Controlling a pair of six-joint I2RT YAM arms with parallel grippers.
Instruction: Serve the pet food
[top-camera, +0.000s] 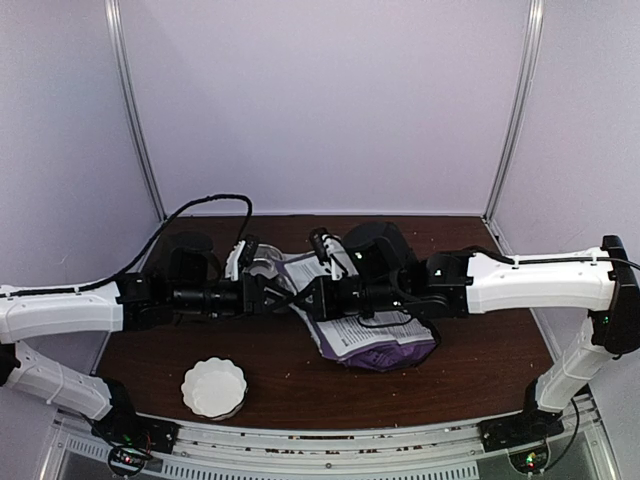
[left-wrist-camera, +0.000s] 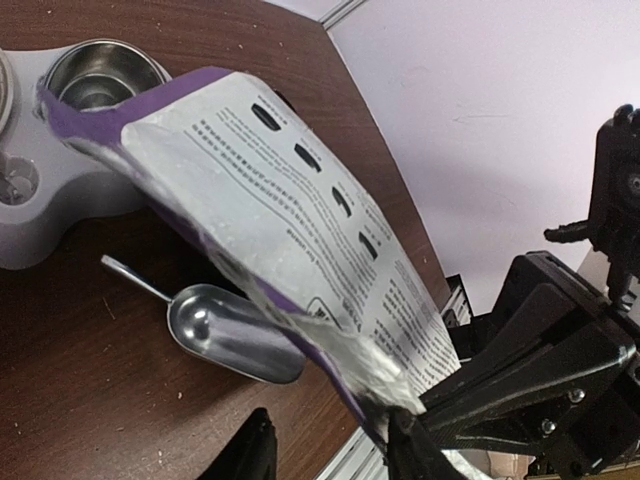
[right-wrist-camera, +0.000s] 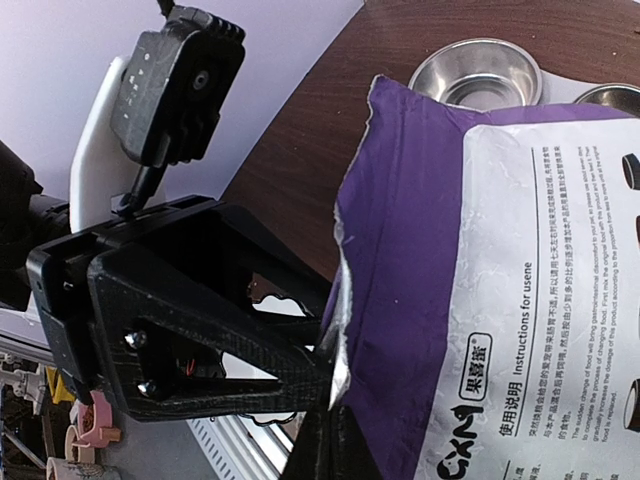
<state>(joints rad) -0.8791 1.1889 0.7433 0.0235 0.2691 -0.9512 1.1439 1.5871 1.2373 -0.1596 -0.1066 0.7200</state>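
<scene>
- The purple-and-white bag (top-camera: 375, 340) hung off the table between the two arms, above the metal scoop (left-wrist-camera: 225, 335) and near the grey feeder (left-wrist-camera: 60, 200) with its steel bowls.
- No pet food showed anywhere; I judged it was all inside the bag.
- The right gripper (left-wrist-camera: 428, 408) appeared pinched on the bag's edge.
- The left gripper (left-wrist-camera: 325, 450) stood spread, with wood showing between its fingers and the bag's ragged edge lying against one of them.
- The step looked like opening the bag. The left fingers needed to press together on that edge, facing the right's hold, before any pull.
- A slow, level pull with the mouth kept upward seemed wisest, since tilting risked spilling kibble short of the bowls.
</scene>
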